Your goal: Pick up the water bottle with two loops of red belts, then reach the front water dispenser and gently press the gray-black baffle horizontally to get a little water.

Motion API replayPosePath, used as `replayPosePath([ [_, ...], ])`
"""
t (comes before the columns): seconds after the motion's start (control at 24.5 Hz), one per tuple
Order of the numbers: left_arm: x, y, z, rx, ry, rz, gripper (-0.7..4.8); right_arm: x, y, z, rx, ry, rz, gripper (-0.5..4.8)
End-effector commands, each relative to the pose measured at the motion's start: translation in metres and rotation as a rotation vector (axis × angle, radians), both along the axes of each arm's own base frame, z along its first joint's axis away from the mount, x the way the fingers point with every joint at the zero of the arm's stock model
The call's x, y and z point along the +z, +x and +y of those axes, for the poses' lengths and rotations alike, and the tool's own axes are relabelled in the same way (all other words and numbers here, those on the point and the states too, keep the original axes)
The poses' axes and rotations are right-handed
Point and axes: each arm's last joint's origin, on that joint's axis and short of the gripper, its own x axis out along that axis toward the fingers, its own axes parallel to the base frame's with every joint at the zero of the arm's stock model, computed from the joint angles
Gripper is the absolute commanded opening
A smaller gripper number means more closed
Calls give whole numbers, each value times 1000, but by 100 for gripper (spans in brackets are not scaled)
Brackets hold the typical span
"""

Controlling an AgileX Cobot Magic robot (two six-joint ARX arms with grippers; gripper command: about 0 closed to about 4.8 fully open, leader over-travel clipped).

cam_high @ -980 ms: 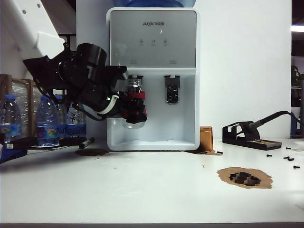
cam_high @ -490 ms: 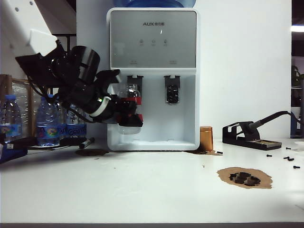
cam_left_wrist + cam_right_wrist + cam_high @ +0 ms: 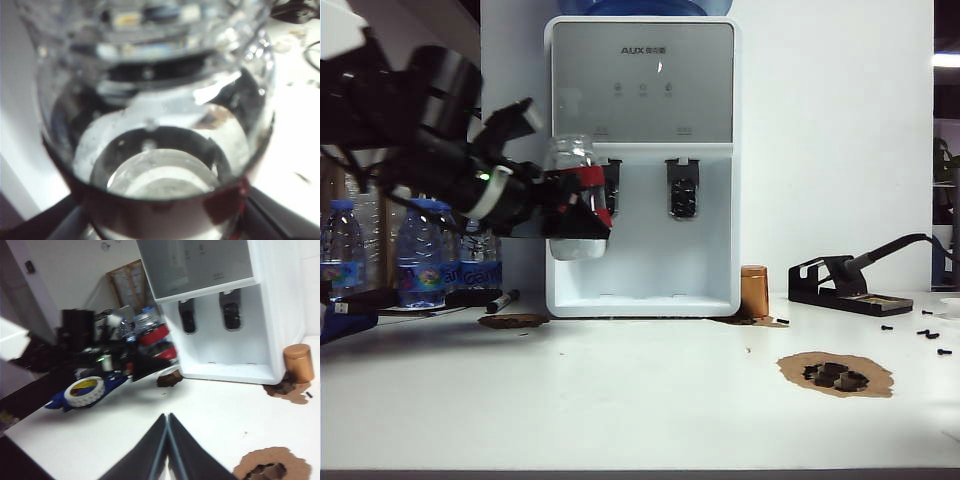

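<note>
Left end effector (image 3: 552,205), in front of the water dispenser (image 3: 642,165), grips the water bottle (image 3: 576,205) by its red-banded body; the bottle stands nearly upright, mouth up, raised clear of the tabletop (image 3: 620,400). The gray-black baffle (image 3: 611,188) lies immediately right of the bottle's upper wall; contact cannot be confirmed. The bottle is being drawn away from the tap. Right end effector (image 3: 167,427) hangs closed and empty, raised over the near tabletop, well apart; the left arm is plainly nearer.

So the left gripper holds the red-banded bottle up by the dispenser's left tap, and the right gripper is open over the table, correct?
Not quite. The left gripper does hold the red-banded bottle by the AUX dispenser's left tap, but the right gripper is shut, as the right wrist view shows.
</note>
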Motion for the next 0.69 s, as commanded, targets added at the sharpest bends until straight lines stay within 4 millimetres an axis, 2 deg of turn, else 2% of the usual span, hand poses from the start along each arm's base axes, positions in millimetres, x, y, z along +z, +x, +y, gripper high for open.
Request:
replayPosePath([
  [0.04,-1,-26,-7,-97,-51,-45,-5,-3,1,-2,-91,-54,2,-2],
  [0.29,-16,-58,-36,-133,-65,-130,-5,-6,3,-3,-115,-59,-2,-2],
  [0.41,-24,-67,-56,-107,-67,-114,-5,-26,9,-1,-64,-52,8,-2],
  [0.53,-34,-68,-61,-80,-55,-116,-5,-39,13,1,-10,-17,18,-2],
  [0.69,-53,-66,-63,-82,-29,-86,-5,-42,15,1,2,-1,-17,-2],
])
